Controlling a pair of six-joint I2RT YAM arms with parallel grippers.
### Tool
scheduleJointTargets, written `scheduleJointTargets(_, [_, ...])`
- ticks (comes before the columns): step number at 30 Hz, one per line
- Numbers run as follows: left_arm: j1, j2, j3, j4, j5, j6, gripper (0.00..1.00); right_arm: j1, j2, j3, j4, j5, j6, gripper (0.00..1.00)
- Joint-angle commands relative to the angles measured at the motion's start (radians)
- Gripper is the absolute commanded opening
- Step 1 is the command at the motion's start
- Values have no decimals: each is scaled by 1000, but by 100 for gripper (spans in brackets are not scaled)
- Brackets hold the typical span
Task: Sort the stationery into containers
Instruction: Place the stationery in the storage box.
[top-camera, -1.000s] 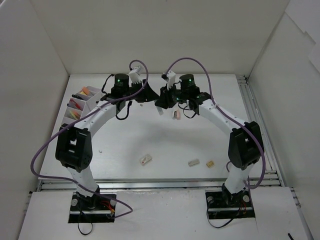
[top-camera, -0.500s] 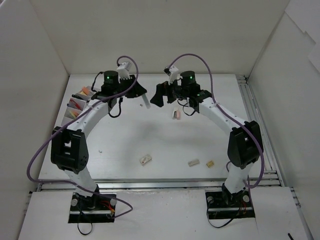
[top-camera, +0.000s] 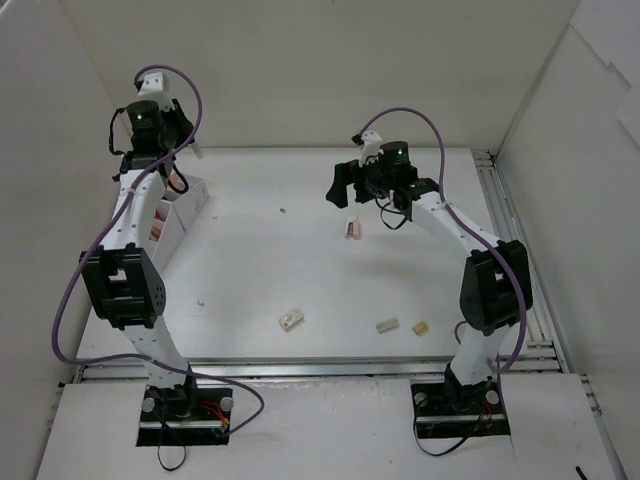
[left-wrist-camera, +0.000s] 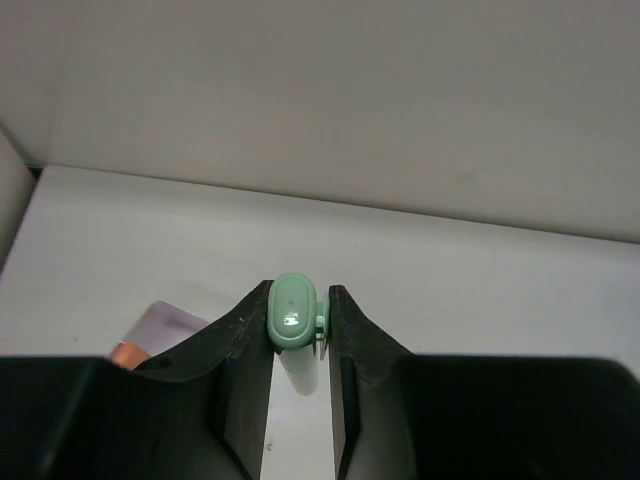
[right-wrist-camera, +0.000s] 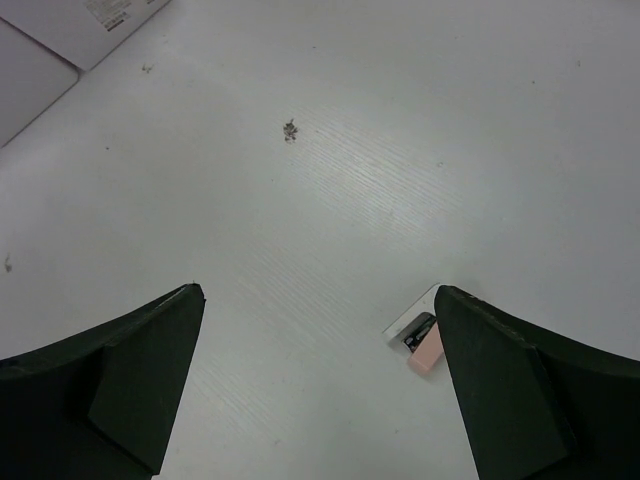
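A green highlighter sits pinched at its cap end in the clamped left gripper, raised high near the white organiser; which compartment lies beneath is unclear. Dropped from there, it could bounce out or land wrongly. The right gripper, jaws spread, hovers beside a pink-and-white stapler.

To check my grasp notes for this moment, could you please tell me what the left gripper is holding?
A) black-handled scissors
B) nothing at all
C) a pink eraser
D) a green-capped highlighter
D: in the left wrist view the left gripper is shut on a green-capped highlighter, with the cap pinched between the jaws.
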Motion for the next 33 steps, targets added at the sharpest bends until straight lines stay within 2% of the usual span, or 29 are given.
scheduleJointTargets(1, [46, 55, 98, -42, -90, 53, 0, -16, -71, -2, -5, 54, -37, 98])
scheduleJointTargets(5, [69, 113, 177, -93, -133, 56, 0, -34, -79, -16, -62, 79, -58, 98])
scheduleJointTargets(11, [87, 144, 178, -107, -153, 47, 0, -45, -85, -11, -71, 105, -57, 98])
scheduleJointTargets(21, [96, 188, 160, -154, -200, 10, 0, -49, -71, -17, -95, 111, -60, 98])
scheduleJointTargets(33, [96, 210, 75, -75, -259, -30, 0, -51, -90, -39, -108, 129, -93, 98])
